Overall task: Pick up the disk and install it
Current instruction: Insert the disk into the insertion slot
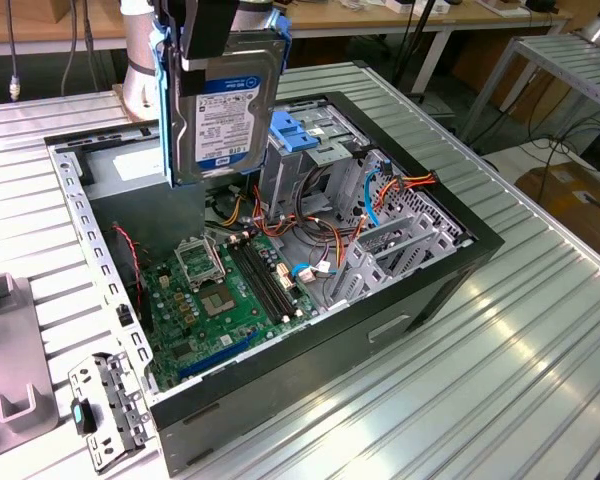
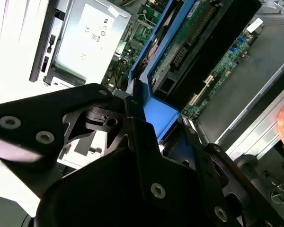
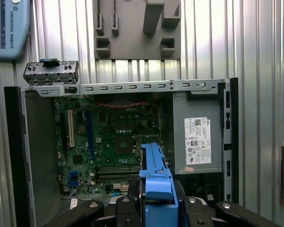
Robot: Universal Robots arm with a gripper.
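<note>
The disk (image 1: pixel 223 110) hangs on edge above the open computer case (image 1: pixel 410 300), its labelled face turned toward the exterior view and its bright blue carrier running along both long sides. My gripper (image 1: pixel 218 45) is shut on its upper end. In both wrist views the blue carrier end (image 2: pixel 149 90) (image 3: pixel 156 182) sticks out between the black fingers (image 2: pixel 146 156) (image 3: pixel 125 210). The disk is over the rear part of the case, clear of the parts below it.
Inside the case lie a green motherboard (image 1: pixel 230 290), a grey power supply (image 3: pixel 199 142) and a tall grey drive cage with a blue latch plate (image 1: pixel 298 135), amid loose cables. A grey fixture (image 1: pixel 10 350) and a metal bracket (image 1: pixel 105 405) lie on the ribbed table (image 1: pixel 520 380).
</note>
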